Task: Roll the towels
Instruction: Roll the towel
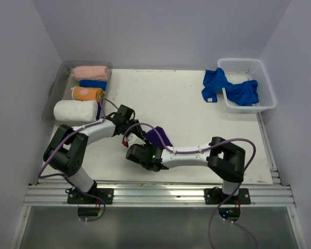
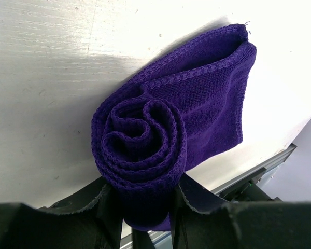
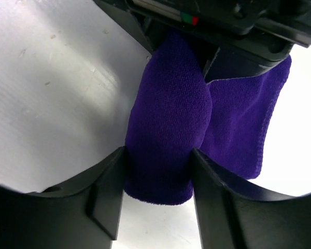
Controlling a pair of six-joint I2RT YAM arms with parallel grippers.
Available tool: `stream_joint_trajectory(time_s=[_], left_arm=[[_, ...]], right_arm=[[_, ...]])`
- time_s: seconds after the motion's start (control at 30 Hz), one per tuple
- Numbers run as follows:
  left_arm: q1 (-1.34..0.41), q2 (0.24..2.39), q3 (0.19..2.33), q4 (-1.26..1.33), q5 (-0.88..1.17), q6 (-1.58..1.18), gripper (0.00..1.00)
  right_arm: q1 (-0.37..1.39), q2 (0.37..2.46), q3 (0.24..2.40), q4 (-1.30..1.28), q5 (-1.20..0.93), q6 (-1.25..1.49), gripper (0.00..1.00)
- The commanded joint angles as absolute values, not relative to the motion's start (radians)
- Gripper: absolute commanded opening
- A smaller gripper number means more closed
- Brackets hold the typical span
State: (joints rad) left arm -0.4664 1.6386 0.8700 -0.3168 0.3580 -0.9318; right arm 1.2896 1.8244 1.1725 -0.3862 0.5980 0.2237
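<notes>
A purple towel (image 1: 158,137) lies near the table's front, rolled at one end with a loose flap trailing out. In the left wrist view the roll's spiral end (image 2: 140,150) sits between my left gripper's (image 2: 142,205) fingers, which are shut on it. In the right wrist view my right gripper (image 3: 158,179) is closing across the same roll (image 3: 168,119) from the opposite side, with the flap (image 3: 243,124) to the right. The left gripper (image 3: 212,26) faces it from above. In the top view both grippers meet at the towel, left (image 1: 137,134) and right (image 1: 145,151).
A clear bin (image 1: 52,96) at the back left holds rolled pink (image 1: 90,72), blue (image 1: 93,83), orange (image 1: 87,94) and white (image 1: 75,110) towels. A white basket (image 1: 268,88) at the back right holds blue towels (image 1: 242,92), one draping onto the table (image 1: 213,85).
</notes>
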Motion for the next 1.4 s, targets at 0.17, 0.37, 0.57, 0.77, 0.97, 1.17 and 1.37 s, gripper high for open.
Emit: stream_joint_trajectory(time_s=[0.17,0.37,0.57,0.77,0.97,1.17,1.37], left_arm=[[-0.469,1.606,0.900,-0.353,0.351,-0.907,0.45],[-0.451,1.559,0.925,-0.390,0.360,-0.858,0.69],[-0.443,1.520,0.927,-0.391,0.356,-0.844,0.93],[-0.443,1.522,0.891,-0.333,0.388,-0.850,0.95],[-0.443,1.522,0.858,-0.268,0.416,-0.850,0.94],[-0.443,1.508,0.821,-0.247,0.420,-0.842,0.95],[-0.443,1.549,0.802,-0.207,0.425,-0.842,0.91]], right_arm=[[1.276,1.821,1.184,-0.308,0.603,0.284,0.31],[1.151,1.703,1.046,-0.169,0.359,0.353,0.25],[1.069,1.655,0.968,-0.083,0.143,0.388,0.24],[1.008,1.640,0.908,-0.006,-0.038,0.434,0.24],[0.908,1.654,0.859,0.097,-0.295,0.491,0.25],[0.844,1.683,0.842,0.127,-0.414,0.505,0.25],[0.813,1.726,0.856,0.120,-0.531,0.497,0.27]])
